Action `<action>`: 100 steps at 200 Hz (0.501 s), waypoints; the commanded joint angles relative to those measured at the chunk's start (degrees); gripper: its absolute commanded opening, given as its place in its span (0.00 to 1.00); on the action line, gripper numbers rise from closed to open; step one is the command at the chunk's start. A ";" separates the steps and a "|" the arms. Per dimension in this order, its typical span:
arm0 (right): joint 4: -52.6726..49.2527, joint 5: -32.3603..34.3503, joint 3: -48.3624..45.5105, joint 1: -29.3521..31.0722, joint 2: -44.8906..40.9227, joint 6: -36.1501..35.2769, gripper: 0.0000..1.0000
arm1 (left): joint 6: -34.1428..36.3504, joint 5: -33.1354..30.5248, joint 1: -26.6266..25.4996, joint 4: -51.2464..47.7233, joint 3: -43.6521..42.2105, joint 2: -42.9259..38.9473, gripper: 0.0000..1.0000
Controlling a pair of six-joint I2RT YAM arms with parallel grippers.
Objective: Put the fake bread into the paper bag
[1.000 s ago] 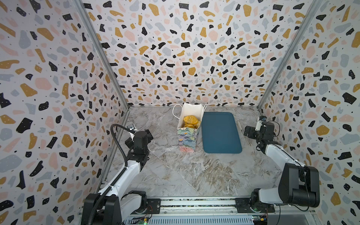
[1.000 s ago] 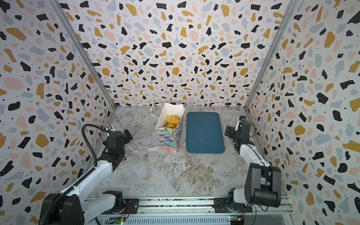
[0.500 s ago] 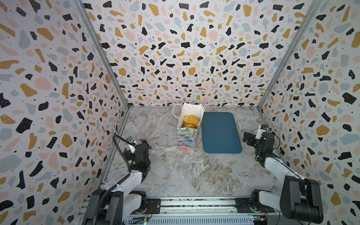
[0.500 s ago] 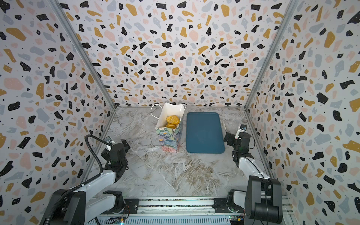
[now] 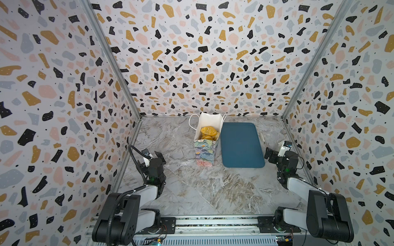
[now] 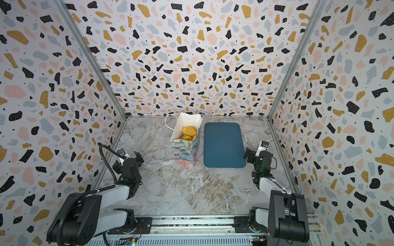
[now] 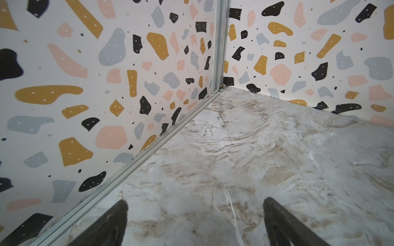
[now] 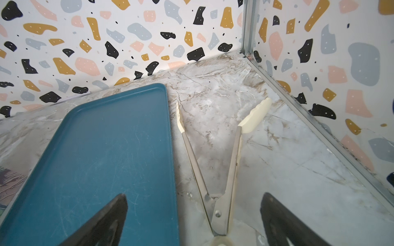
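Paper bag (image 5: 204,152) upright w/ fake bread (image 5: 208,130) inside; teal tray (image 5: 241,147) just beside. Left hand (image 7: 196,201) & right hand (image 8: 194,195) both wide.

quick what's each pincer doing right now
left pincer: open, holding nothing
right pincer: open, holding nothing

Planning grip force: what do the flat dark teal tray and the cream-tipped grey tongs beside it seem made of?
The flat dark teal tray looks like hard matte plastic, with fine scratches. The cream-tipped grey tongs: brushed steel-looking riveted arms; scalloped tips probably silicone or plastic.
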 commanded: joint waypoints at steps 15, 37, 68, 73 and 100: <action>7.48 3.48 -1.50 0.92 1.30 -1.64 0.99 | 3.57 6.42 0.42 7.74 2.15 4.64 1.00; 12.40 6.07 -3.89 2.07 1.80 -3.08 0.99 | 4.13 7.57 0.38 6.96 3.00 5.29 1.00; 21.52 9.63 -6.85 4.68 4.12 -4.88 0.99 | 4.24 8.14 0.38 8.05 2.28 5.12 1.00; 23.36 10.51 -7.52 5.17 4.66 -5.20 0.99 | 4.26 8.11 0.37 8.01 2.34 5.28 0.99; 31.55 12.83 -9.79 7.91 8.03 -6.71 0.99 | 4.67 9.02 0.38 8.89 1.75 5.08 0.99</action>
